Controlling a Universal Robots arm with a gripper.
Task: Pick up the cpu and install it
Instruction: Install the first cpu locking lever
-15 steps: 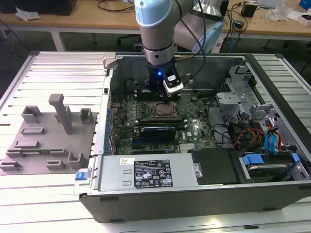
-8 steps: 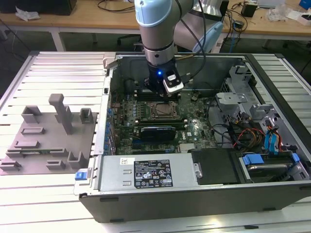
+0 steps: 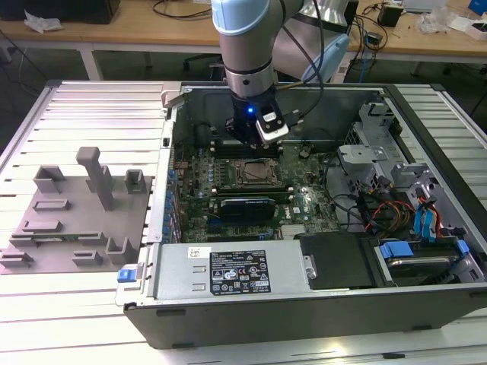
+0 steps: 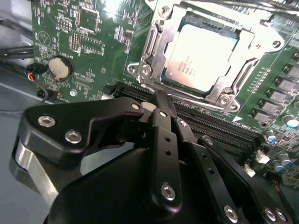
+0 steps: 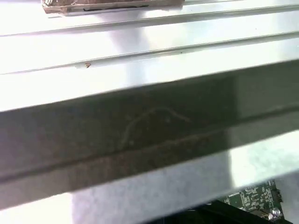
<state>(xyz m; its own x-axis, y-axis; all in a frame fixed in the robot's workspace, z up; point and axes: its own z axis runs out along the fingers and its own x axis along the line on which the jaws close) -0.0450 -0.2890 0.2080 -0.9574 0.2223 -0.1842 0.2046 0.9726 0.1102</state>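
Silver-topped square cpu (image 4: 202,57), one, seated in metal socket frame (image 4: 150,46), as we see in second wrist view; black gripper (image 4: 163,108) above it, fingers together, empty. Exterior view adds one grey case (image 3: 304,304).

The computer case (image 3: 304,304) is placed on the slatted table (image 3: 91,319), with the plate carrying upright blocks (image 3: 72,220) laid beside it toward the exterior view's left. Inside the case, the motherboard (image 3: 228,194) is found toward the exterior view's left, the drive bays (image 3: 415,228) toward its right, and the power supply (image 3: 228,270) along the near wall. The cpu (image 4: 201,58) is seated in the socket (image 4: 154,46) on the motherboard, with the expansion card (image 3: 245,207) just in front of it and the gripper (image 3: 255,141) positioned above its far edge.
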